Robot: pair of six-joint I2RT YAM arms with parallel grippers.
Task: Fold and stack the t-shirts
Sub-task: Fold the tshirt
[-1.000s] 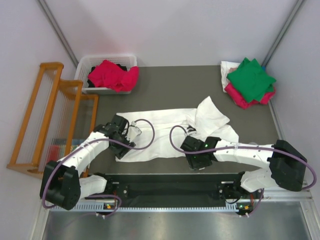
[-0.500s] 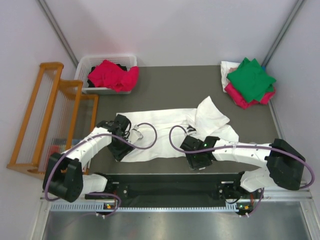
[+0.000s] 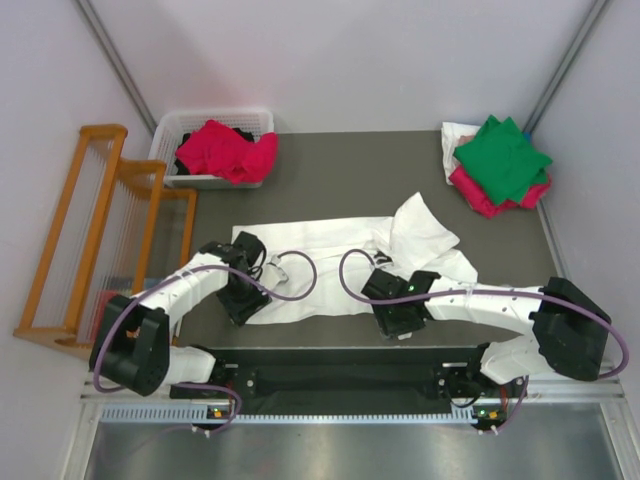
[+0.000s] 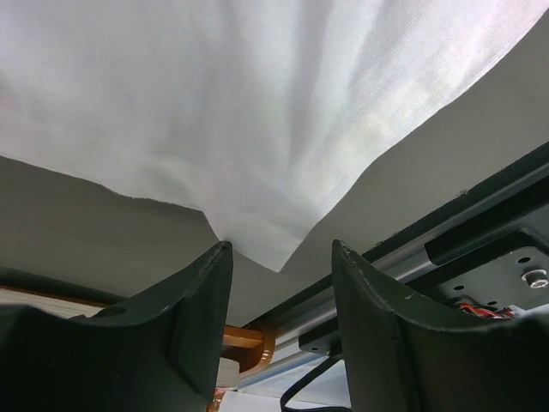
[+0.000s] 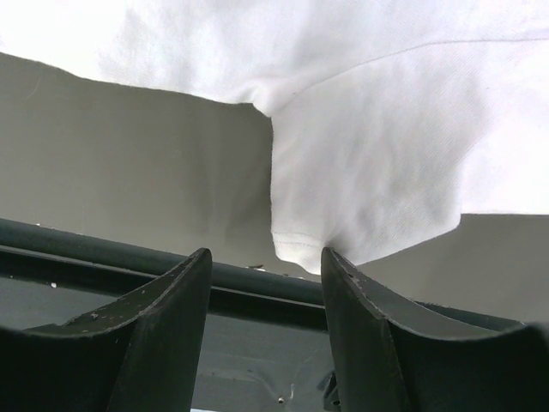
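cloth first: a large white t-shirt (image 3: 330, 265) is spread across the middle of the dark table (image 3: 330, 170), laid out left to right. its right end is bunched up and flipped over itself a bit.

the left gripper (image 4: 280, 249) is parked at the near-left corner of that shirt. in the left wrist view the jaws are seen standing apart. the pointed corner of the hem pokes down into the gap and nothing is pinched, so it's open.

same deal on the other side. the right gripper (image 5: 266, 253) is set at the near edge toward the shirt's right end, jaws apart, with a stitched hem corner hanging between the fingers. no squeeze on the fabric can be made out, so nothing is held there either. both grippers are pointed down at the table.

a folded stack is found at the far right corner: a green t-shirt (image 3: 502, 155) on top, a pink t-shirt (image 3: 478, 195) under it, and something white peeking out at the back left.

at the far left, a crumpled pink shirt (image 3: 225, 150) is heaped in the white basket (image 3: 172, 128), spilling over the rim, with something dark tucked beside it. a wooden rack (image 3: 100, 230) is stood off the table's left side.
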